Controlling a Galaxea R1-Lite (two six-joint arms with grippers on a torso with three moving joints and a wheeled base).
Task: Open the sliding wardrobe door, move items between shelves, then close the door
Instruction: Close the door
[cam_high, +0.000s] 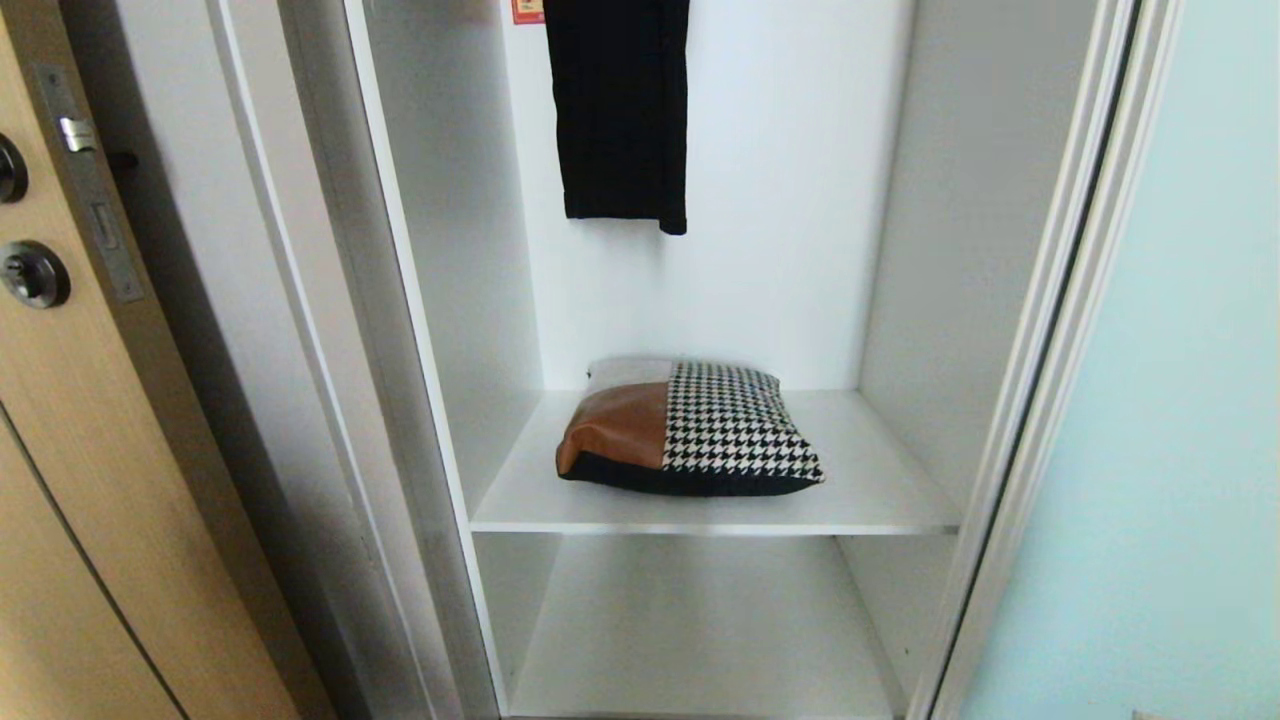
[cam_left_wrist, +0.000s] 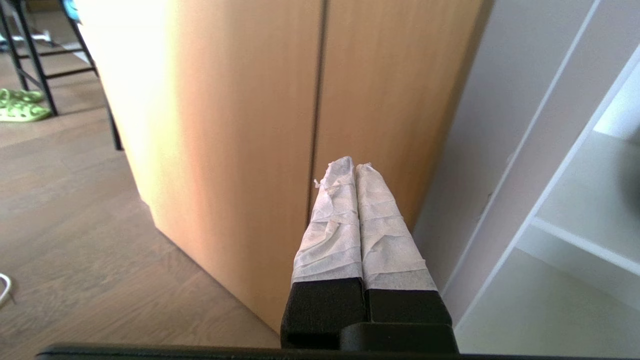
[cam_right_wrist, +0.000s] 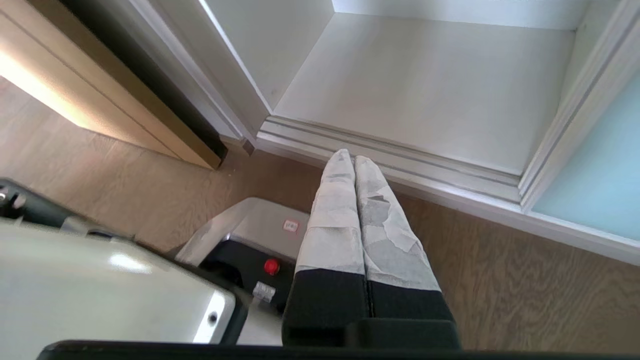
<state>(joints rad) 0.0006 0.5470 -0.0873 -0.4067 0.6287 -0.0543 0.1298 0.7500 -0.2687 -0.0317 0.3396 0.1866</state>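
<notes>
Head view | cushion (cam_high: 690, 432) flat on upper shelf (cam_high: 880, 490), long side across the opening, door (cam_high: 1180, 400) slid right | left gripper (cam_left_wrist: 355, 167), right gripper (cam_right_wrist: 354, 159): fingers together, empty, both low; cushion above and ahead; neither clearly nearer.

The left gripper (cam_left_wrist: 355, 167) has its jaws pressed together, empty, pointing at a light wood door (cam_left_wrist: 240, 115). White shelves (cam_left_wrist: 585, 210) stand beside it, over a wooden floor (cam_left_wrist: 75, 240).
</notes>
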